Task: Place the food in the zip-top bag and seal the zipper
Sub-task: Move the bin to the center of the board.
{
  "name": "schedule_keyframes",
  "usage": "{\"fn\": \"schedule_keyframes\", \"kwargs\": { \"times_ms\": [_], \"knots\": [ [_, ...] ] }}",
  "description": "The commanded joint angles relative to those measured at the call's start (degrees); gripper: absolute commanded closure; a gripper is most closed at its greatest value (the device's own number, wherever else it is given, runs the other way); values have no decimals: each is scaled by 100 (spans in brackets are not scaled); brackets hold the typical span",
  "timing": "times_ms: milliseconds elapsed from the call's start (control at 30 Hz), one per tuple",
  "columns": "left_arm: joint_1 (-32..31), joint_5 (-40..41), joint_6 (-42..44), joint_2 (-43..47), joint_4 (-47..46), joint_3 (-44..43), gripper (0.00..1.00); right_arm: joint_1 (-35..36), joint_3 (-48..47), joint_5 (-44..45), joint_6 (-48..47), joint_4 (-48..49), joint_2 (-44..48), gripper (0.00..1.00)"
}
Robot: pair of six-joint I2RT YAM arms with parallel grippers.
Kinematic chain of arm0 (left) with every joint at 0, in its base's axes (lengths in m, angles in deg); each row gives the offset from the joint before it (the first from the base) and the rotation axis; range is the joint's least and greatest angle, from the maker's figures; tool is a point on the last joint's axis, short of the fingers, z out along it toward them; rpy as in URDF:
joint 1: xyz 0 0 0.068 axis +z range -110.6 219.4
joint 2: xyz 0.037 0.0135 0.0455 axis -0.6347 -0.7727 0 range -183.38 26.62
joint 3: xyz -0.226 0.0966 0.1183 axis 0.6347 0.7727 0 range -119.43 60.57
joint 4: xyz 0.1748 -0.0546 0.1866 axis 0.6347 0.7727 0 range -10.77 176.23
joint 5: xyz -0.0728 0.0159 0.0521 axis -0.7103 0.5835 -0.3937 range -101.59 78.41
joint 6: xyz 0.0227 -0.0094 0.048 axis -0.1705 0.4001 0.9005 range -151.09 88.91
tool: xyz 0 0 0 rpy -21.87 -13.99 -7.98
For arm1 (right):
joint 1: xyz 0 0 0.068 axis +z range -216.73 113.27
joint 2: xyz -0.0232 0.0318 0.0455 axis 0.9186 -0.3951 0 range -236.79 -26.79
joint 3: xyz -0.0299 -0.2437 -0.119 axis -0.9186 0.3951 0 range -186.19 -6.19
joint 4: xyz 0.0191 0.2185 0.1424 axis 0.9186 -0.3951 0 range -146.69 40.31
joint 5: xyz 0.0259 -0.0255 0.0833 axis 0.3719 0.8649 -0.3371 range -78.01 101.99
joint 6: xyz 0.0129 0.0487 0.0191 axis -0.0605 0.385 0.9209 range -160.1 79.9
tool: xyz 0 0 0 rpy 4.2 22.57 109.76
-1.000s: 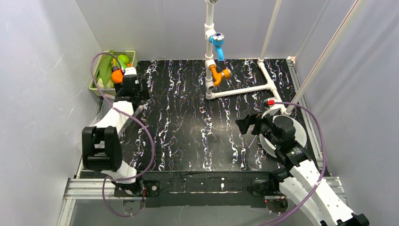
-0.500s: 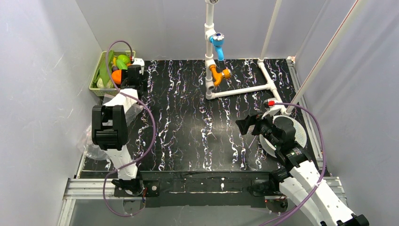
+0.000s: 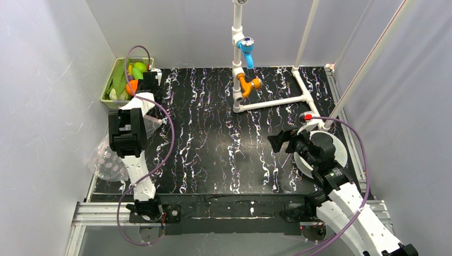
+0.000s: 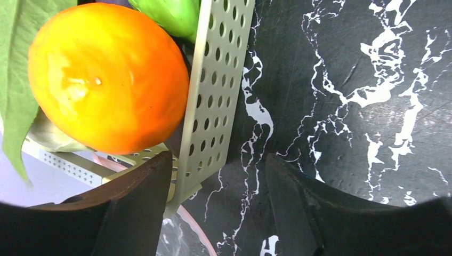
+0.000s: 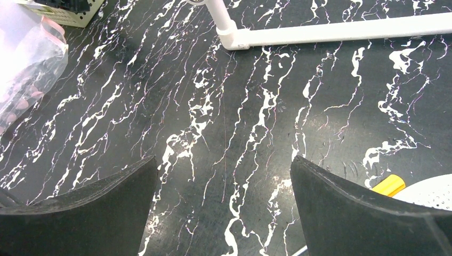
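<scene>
Grey walls box in a black, white-veined table (image 3: 213, 154), seen from above. My left arm rises from the near edge with its elbow bent high. Its forearm stretches toward 1 o'clock and ends at the pale green basket (image 3: 108, 97) in the table's 10 o'clock corner.

My left claw (image 3: 139, 86) hangs at the basket's right-hand rim, fingers apart and gripping nothing. Its wrist camera shows the basket's perforated wall (image 4: 213, 96) standing between the two fingers. The wall is close to the left finger, though I cannot tell whether they touch. An orange fruit (image 4: 106, 74) fills the 10 o'clock part of that view. A green leaf (image 4: 16, 80) is cut off at the left edge and a green piece (image 4: 170, 13) at the top.

My right arm crouches low at 4 o'clock. My right claw (image 3: 277, 137) is spread wide and empty above bare table, facing 10 o'clock.

The clear bag (image 3: 106, 160) lies crumpled at the table's 8 o'clock edge, partly hidden behind my left arm. Its pinkish zipper (image 5: 57, 34) shows clearly in both wrist views. The pale spots inside the bag are too blurred to name. A white pipe frame (image 3: 272, 100) stands at 1 o'clock.
</scene>
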Motion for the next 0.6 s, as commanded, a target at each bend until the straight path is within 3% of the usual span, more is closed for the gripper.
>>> {"fn": "schedule_keyframes", "kwargs": {
  "times_ms": [0,267,567],
  "knots": [
    [20,-479,-135,68,461,-200,43,27,-5,77,-27,227,33,0],
    [-246,-1091,-149,403,639,77,72,27,10,85,-4,237,67,0],
    [-1061,-1152,-307,975,569,646,84,27,22,107,15,188,144,0]
  ]
}}
